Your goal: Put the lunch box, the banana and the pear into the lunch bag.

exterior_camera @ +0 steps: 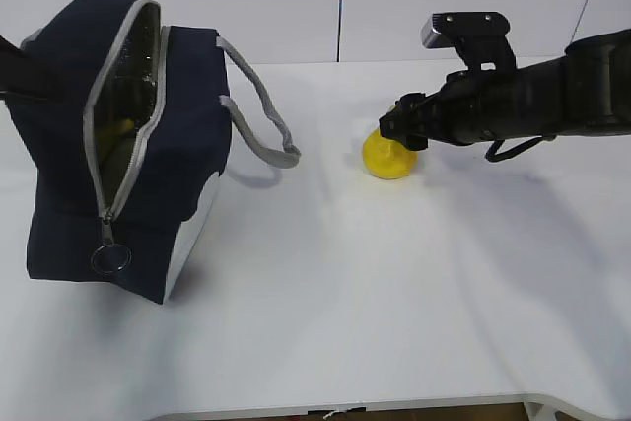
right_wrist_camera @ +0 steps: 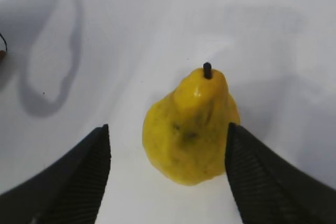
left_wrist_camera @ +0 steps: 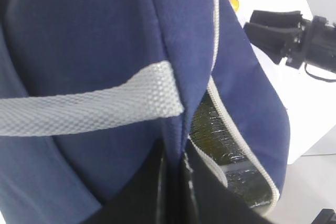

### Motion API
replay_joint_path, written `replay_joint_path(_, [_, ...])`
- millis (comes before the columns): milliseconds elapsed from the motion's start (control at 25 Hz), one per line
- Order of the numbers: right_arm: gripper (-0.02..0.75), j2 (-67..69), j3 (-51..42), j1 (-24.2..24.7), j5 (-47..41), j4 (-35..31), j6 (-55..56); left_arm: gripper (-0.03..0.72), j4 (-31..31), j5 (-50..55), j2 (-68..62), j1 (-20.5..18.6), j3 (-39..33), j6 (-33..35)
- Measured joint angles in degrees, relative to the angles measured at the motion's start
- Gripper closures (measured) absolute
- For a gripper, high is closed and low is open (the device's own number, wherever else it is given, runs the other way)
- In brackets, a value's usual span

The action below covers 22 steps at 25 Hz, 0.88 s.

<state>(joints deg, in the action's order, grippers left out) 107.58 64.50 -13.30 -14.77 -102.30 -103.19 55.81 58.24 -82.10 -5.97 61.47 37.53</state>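
Observation:
The navy lunch bag (exterior_camera: 148, 155) stands at the left with its grey zipper open and its ring pull (exterior_camera: 110, 259) hanging low. My left gripper (left_wrist_camera: 176, 182) is shut on the fabric rim of the bag (left_wrist_camera: 105, 35) beside the opening. In the exterior view its dark end shows in front of the bag's left side. The yellow pear (exterior_camera: 386, 159) stands upright on the table. My right gripper (exterior_camera: 396, 127) is open, with the pear (right_wrist_camera: 190, 129) between its fingers (right_wrist_camera: 79, 182), closer to the right one. The lunch box is out of view. A yellowish patch (exterior_camera: 123, 128) shows inside the bag; I cannot tell whether it is the banana.
The white table (exterior_camera: 345, 303) stretches between the bag and the pear. The bag's grey handles (exterior_camera: 264, 115) hang toward the pear. The table's front edge (exterior_camera: 394, 406) runs along the bottom. A white wall stands behind.

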Motion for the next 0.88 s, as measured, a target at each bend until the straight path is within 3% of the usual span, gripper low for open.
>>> replay_joint_path(240, [0.185, 3.7, 3.3, 0.0, 0.0, 0.0, 7.6, 0.704, 0.0, 0.0, 0.0, 0.0, 0.0, 0.0])
replay_joint_path(880, [0.185, 7.6, 7.7, 0.0, 0.7, 0.0, 9.3, 0.704, 0.0, 0.0, 0.0, 0.0, 0.0, 0.0])
